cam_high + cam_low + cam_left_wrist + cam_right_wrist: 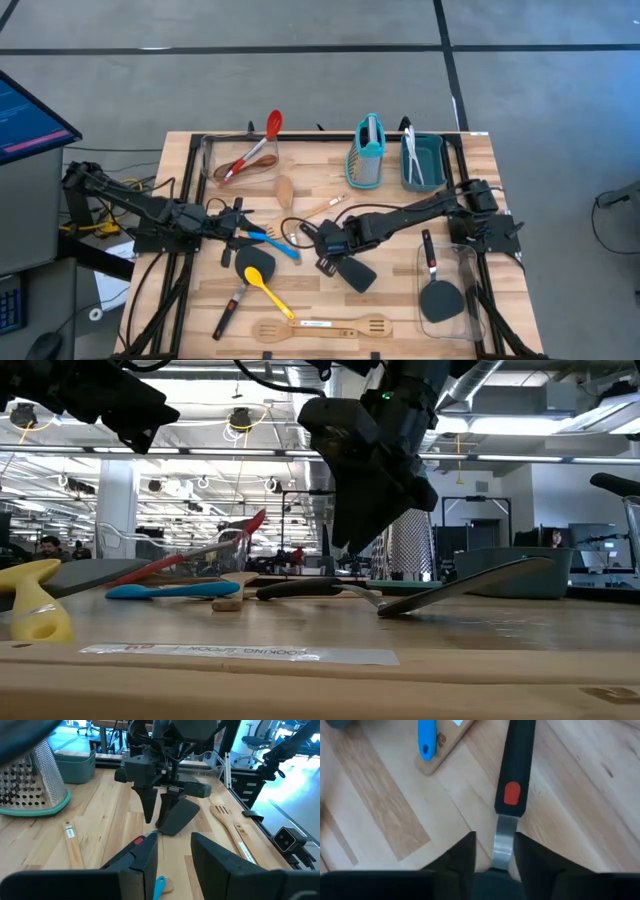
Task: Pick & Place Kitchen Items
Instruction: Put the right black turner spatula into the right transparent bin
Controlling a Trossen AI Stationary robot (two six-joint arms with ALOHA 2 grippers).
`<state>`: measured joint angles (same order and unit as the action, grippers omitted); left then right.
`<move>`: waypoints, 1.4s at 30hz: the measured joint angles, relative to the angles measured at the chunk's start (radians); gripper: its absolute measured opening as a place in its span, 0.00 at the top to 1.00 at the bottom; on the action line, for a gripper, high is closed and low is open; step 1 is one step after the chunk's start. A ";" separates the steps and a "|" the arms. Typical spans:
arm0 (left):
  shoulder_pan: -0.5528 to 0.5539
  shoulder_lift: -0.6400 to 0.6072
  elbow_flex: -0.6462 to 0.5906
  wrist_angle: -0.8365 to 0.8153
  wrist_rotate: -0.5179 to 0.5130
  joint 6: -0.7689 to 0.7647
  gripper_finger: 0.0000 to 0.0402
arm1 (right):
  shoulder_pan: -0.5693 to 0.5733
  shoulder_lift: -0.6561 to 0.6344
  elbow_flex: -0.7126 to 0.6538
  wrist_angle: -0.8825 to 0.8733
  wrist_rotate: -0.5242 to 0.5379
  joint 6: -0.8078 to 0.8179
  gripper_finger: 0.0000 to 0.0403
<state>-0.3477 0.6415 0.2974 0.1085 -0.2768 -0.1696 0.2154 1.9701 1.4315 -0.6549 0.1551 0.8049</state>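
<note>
Right end effector point(330, 262) low over the counter point(400, 300), fingers apart astride the metal neck of one black spatula point(352, 272) lying flat. Left end effector point(243, 238) parted, empty, nearby. One blue spoon point(272, 242) between them, one yellow spoon point(266, 288) just beyond.

We see a matt, pale wooden table point(395, 815), and a black plastic spatula point(517, 765) with a brushed metal neck.

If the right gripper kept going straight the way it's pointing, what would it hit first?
The right gripper points down at the black spatula, its fingers either side of the metal neck. It would probably meet that neck first, then the table beneath, though the gap is hard to judge.
</note>
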 joint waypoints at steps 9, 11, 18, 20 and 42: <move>0.000 0.000 0.000 0.000 0.001 0.005 0.74 | -0.001 0.000 0.000 -0.008 0.024 0.017 0.48; 0.000 0.000 0.000 0.000 0.002 0.005 0.74 | -0.001 0.015 0.002 -0.009 0.027 0.017 0.47; 0.000 0.000 0.001 -0.001 0.002 0.006 0.74 | -0.001 0.087 -0.003 -0.013 0.021 0.017 0.46; 0.000 0.003 0.002 -0.001 0.002 0.007 0.74 | 0.002 0.118 0.003 0.034 0.014 0.020 0.47; 0.001 0.028 0.002 -0.002 0.008 0.008 0.74 | 0.006 0.146 0.054 -0.050 0.004 0.017 0.85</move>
<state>-0.3462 0.6697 0.2989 0.1068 -0.2691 -0.1619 0.2213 2.1162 1.4850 -0.7051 0.1587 0.8216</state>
